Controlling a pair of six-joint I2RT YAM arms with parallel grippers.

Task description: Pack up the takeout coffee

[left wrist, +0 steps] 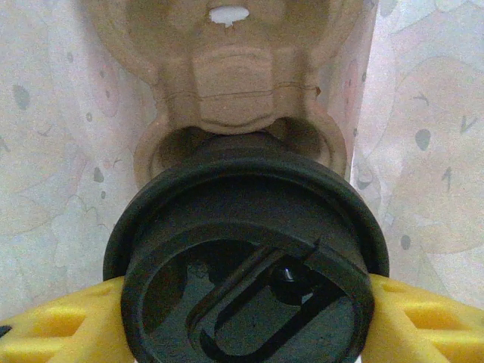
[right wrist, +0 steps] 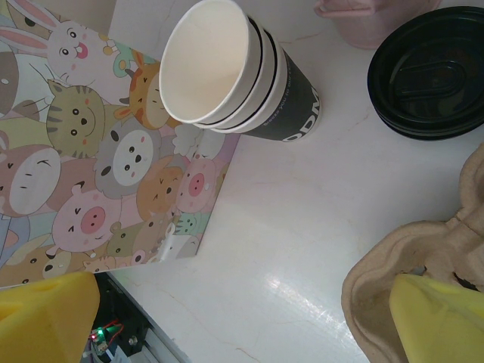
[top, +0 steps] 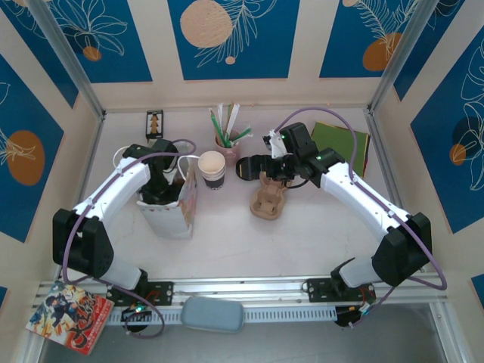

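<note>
left end effector (left wrist: 242, 333) grips the lidded coffee (left wrist: 246, 249) deep inside the bag (top: 175, 218) at left, over a pulp tray (left wrist: 242, 83); right end effector (right wrist: 242, 318) is wide open above the cup carrier (top: 268, 203) on the desk (top: 242, 246).

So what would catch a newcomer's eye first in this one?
The left gripper is down inside the cartoon-animal paper bag, closed on the black-lidded takeout coffee over a pulp cup carrier. Right of the bag stands a stack of lidless paper cups, and the right gripper hangs open by a second cup carrier.
</note>
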